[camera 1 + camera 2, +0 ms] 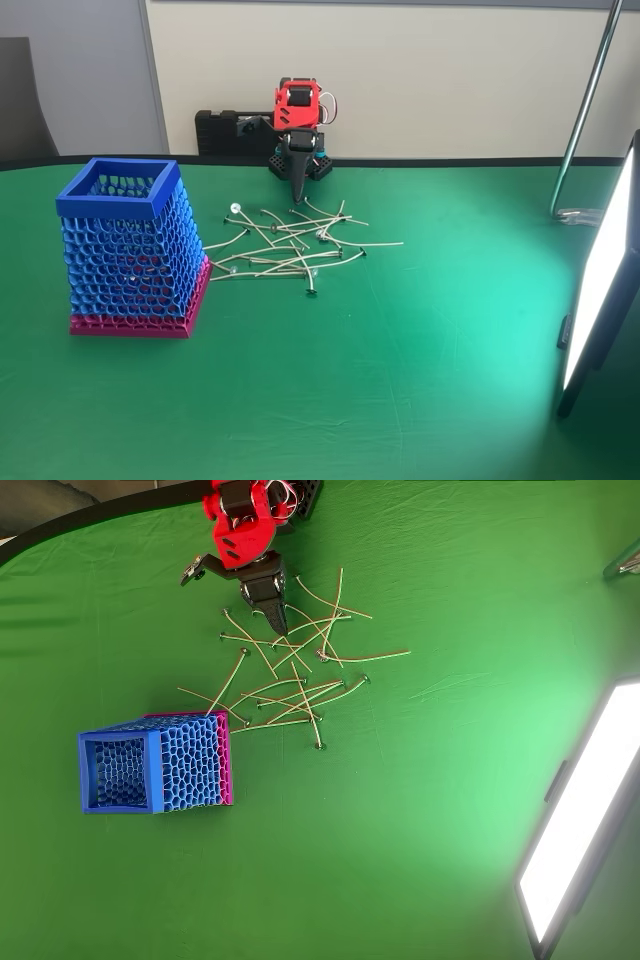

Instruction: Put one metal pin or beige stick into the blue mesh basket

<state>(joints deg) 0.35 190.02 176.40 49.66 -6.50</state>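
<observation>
**Hand poised at the edge of the stick pile**

Currently the red arm's hand point(298, 192) slants down at the far edge of the scattered beige sticks point(295, 245), its dark fingers drawn together to a point with nothing between them. Seen from overhead, the fingertips sit just beside the nearest sticks. The sticks lie loose and crossed over one another on the green worktop point(400, 380), between the arm and the blue mesh basket point(130, 245), which stands upright on a magenta base point(135, 324). Whether a stick already lies inside cannot be told through the mesh. Picking one would call for parting the fingers and singling out an outlying stick clear of the tangle.
</observation>
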